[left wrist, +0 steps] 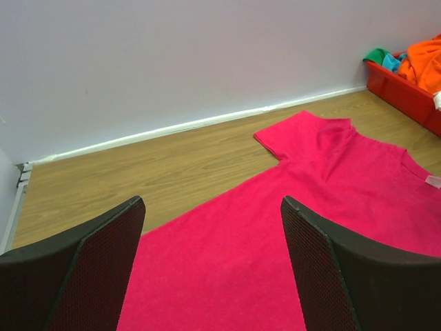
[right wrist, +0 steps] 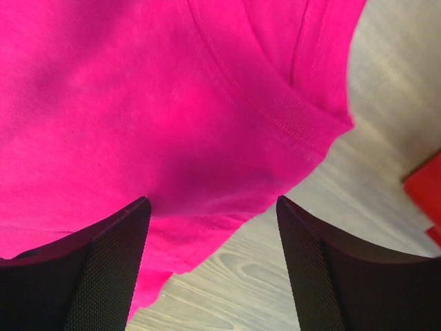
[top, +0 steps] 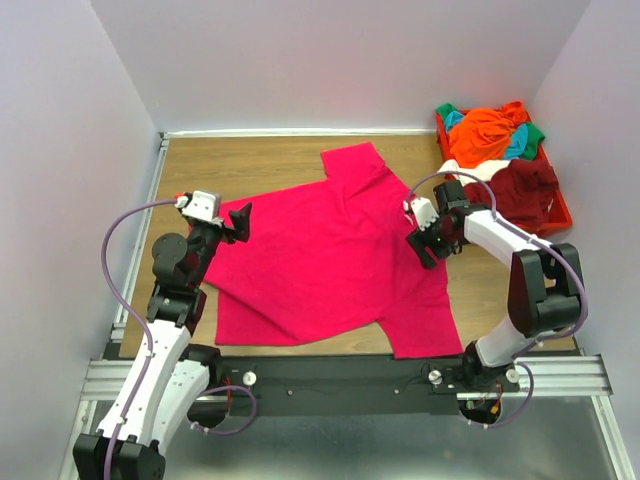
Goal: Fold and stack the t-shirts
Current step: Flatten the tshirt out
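A magenta t-shirt lies spread flat on the wooden table, one sleeve pointing to the back. My left gripper hovers over its left edge, open, with only flat cloth below the fingers. My right gripper is low over the shirt's right edge beside the collar, open. The cloth edge lies between its jaws, gripped by neither finger. Other t-shirts sit heaped in the bin: orange, dark maroon, teal and green.
The red plastic bin stands at the back right, close behind my right arm, and shows in the left wrist view. Lilac walls close the table on three sides. Bare wood lies behind the shirt on the left.
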Robot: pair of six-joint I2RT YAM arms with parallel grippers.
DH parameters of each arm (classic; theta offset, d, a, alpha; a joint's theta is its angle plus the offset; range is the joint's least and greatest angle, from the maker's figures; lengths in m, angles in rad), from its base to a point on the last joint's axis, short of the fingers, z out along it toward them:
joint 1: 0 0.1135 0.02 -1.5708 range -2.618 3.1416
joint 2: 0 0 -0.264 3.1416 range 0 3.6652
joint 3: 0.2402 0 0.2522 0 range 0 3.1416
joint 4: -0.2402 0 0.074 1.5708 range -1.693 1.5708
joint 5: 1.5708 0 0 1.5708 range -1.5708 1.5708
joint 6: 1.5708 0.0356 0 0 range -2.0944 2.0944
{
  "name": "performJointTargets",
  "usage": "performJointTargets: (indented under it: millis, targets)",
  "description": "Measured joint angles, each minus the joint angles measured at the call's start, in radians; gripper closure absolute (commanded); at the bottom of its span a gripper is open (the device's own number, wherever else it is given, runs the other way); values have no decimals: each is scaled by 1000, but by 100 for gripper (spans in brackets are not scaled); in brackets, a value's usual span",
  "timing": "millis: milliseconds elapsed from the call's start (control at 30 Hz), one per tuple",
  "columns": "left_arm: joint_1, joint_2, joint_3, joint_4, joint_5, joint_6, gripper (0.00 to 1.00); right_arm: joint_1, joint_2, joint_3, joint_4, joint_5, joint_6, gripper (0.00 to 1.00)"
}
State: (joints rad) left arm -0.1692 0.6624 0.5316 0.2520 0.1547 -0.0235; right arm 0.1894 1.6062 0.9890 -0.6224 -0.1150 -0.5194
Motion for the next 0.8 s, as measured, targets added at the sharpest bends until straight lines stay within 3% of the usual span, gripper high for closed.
performJointTargets:
  millis: [67,267,367,533,567,633,667,700,800]
  targets:
    - [-3,1,0,0,3,0,12,-6,6,-14,-1,0,4,31]
    - [-10,4,0,0,11,0,12,-8,58,-14,-8,-25,14,78]
    - [-15,3,0,-1,11,0,12,-6,43,-26,-18,-29,-4,84]
    - [-19,3,0,-1,13,0,12,-7,-59,-111,-112,-7,-104,84]
    - [-20,3,0,0,14,0,12,-7,-88,-134,-143,2,-124,84]
    - [-23,2,0,-1,15,0,12,-8,-158,-175,-212,22,-174,70]
    - [-23,2,0,0,15,0,12,-8,-190,-193,-249,30,-199,60]
    - [-23,0,0,-1,16,0,12,-8,-220,-208,-288,37,-223,41]
    - [-27,-6,0,0,16,0,12,-8,-288,-221,-378,52,-267,17]
